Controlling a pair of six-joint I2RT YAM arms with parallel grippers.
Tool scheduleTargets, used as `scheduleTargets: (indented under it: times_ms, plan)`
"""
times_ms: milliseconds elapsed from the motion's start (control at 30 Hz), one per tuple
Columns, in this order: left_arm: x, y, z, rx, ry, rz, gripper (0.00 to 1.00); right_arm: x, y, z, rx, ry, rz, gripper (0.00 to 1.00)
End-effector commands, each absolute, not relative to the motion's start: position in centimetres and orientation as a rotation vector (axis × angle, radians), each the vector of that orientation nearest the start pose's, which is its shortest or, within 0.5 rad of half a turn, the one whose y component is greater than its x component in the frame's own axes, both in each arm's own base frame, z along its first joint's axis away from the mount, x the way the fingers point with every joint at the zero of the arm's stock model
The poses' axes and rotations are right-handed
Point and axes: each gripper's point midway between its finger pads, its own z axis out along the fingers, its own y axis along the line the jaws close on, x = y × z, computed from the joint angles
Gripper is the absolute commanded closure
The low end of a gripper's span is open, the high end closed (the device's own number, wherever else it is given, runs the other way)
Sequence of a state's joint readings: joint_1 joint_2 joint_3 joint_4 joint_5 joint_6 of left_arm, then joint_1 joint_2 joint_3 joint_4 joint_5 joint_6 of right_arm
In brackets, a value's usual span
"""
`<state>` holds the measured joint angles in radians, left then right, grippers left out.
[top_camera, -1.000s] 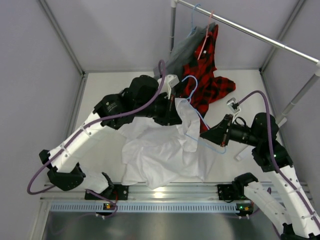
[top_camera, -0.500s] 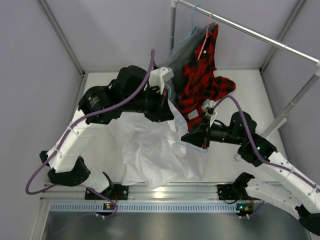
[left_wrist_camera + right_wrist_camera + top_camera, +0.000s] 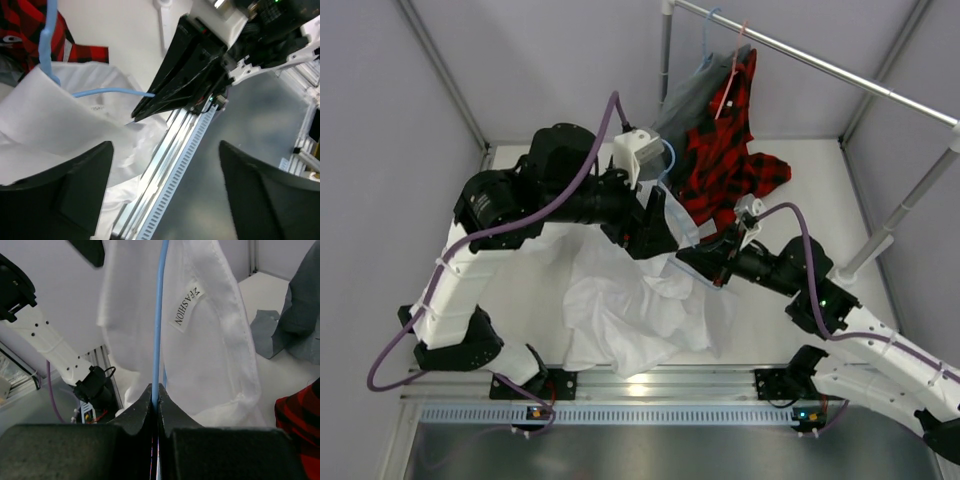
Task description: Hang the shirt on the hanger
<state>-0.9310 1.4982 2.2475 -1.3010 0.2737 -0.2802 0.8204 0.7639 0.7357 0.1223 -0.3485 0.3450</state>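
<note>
The shirt [image 3: 630,310] hides most of the hanger [image 3: 159,315].

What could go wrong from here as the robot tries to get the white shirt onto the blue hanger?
1. The left gripper is open and empty, so the lifted part of the shirt rests only on the hanger and could slide off.
2. The right gripper pinches one thin wire of the hanger, which could twist or slip.
</note>
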Motion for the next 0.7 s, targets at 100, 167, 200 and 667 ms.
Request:
scheduleTargets:
  times_ms: [100,167,200,667]
  plan:
    - [15.3,-28.3,50.2,0.867,1.761,-0.957,0.01,16.3,26.7,39.6,-0.544,1.163,1.177,1.00]
    - [16.7,-26.0,53.6,0.742,1.620,-0.863,0.01,16.2,26.6,39.8,-0.550,1.149,1.167,1.00]
    - [18.0,-25.8,52.9,0.732,1.614,-0.786,0.02,16.1,26.6,39.9,-0.561,1.142,1.162,1.00]
    - [24.5,-27.2,52.1,1.010,1.363,-0.692,0.04,14.3,24.0,39.0,-0.639,1.142,1.139,1.00]
